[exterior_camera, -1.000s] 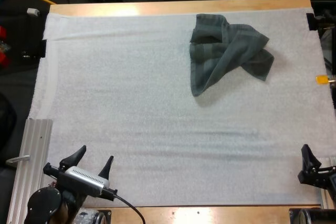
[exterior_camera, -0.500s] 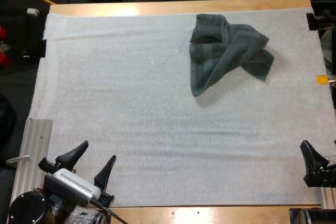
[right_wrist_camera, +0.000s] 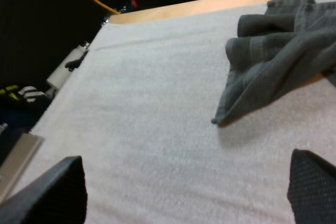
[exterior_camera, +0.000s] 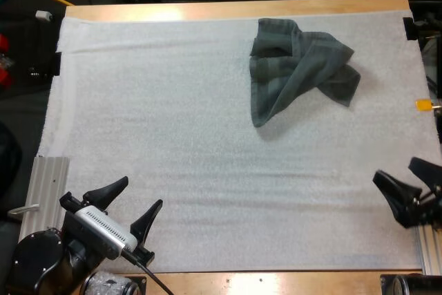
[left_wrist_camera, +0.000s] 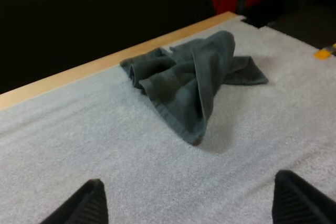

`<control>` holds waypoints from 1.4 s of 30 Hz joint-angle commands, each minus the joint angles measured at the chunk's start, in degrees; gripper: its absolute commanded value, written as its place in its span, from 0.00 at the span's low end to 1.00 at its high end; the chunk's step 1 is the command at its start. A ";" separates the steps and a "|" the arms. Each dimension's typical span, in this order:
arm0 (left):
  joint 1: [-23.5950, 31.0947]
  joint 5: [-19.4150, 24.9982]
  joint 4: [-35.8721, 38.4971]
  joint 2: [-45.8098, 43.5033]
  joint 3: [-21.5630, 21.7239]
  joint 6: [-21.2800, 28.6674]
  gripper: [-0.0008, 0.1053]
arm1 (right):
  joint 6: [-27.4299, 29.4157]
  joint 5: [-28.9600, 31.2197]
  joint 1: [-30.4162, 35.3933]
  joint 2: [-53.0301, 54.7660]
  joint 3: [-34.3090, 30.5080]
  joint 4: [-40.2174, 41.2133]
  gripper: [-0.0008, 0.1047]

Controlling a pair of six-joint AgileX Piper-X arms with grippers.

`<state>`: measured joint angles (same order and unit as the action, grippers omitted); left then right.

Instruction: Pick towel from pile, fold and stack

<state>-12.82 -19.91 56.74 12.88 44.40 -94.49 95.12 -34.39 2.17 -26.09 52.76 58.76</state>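
Note:
A crumpled dark grey-green towel (exterior_camera: 298, 68) lies on the white mat (exterior_camera: 173, 115) toward its far right side. It also appears ahead of my left fingers (left_wrist_camera: 184, 82) and ahead of my right fingers (right_wrist_camera: 278, 45). My left gripper (exterior_camera: 141, 195) hovers open over the mat's near left corner, far from the towel. At the mat's near right edge my right gripper (exterior_camera: 404, 173) is open too, with nothing between its fingers.
A ribbed metal rail (exterior_camera: 43, 202) runs along the mat's near left side. The wooden table edge (exterior_camera: 235, 9) borders the mat at the far side. Wide bare mat separates both grippers from the towel.
Both grippers have advanced a little onto the mat: the left toward the right, the right inward from the table's edge. The towel has not moved.

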 commanded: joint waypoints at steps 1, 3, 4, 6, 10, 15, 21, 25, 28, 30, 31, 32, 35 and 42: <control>-0.28 -0.57 -0.43 0.03 0.59 -0.55 0.59 | -0.58 -1.27 0.01 -1.56 0.43 -2.65 0.72; -0.28 -0.57 -0.43 0.03 0.56 -0.55 0.59 | -1.63 -1.43 -0.78 -3.91 0.43 -5.31 0.72; -0.28 -0.57 -0.43 0.03 0.56 -0.55 0.59 | -2.72 -1.41 -1.82 -5.43 0.43 -7.28 0.72; -0.28 -0.57 -0.43 0.03 0.56 -0.65 0.59 | -4.51 -1.02 -3.61 -7.65 0.43 -10.31 0.72; -0.28 -0.57 -0.43 0.03 0.56 -0.67 0.59 | -7.19 6.10 -10.20 -13.64 0.43 -15.26 0.72; -0.28 -0.57 -0.43 0.03 0.56 -0.76 0.59 | -12.77 17.31 -18.08 -22.31 0.43 -20.98 0.72; -0.28 -0.57 -0.43 0.03 0.56 -0.76 0.59 | -21.18 23.38 -22.20 -34.85 0.43 -30.12 0.72; -0.28 -0.96 -0.43 0.03 0.56 -1.39 0.59 | -29.46 24.86 -22.36 -42.84 0.43 -35.12 0.72; -0.28 -1.65 -0.43 0.03 0.56 -2.18 0.59 | -33.41 25.28 -22.36 -48.22 0.43 -38.63 0.72; -0.28 -1.72 -0.43 0.03 0.56 -2.83 0.59 | -35.64 25.28 -22.36 -51.60 0.43 -40.95 0.72; -0.28 -1.72 -0.43 0.03 0.56 -3.56 0.59 | -37.67 25.28 -22.36 -53.81 0.43 -42.61 0.72; -0.28 -1.72 -0.43 0.03 0.56 -3.66 0.59 | -38.51 25.28 -22.36 -54.59 0.43 -43.25 0.72; -0.28 -1.72 -0.43 0.03 0.56 -3.83 0.59 | -41.93 25.28 -22.36 -59.70 0.54 -47.50 0.72; -0.28 -1.72 -0.43 0.03 0.56 -3.80 0.59 | -43.93 25.28 -22.36 -71.35 7.47 -49.16 0.72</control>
<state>-12.82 -21.32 56.74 12.88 44.40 -97.77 51.40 -9.40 -20.18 -97.60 59.60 10.30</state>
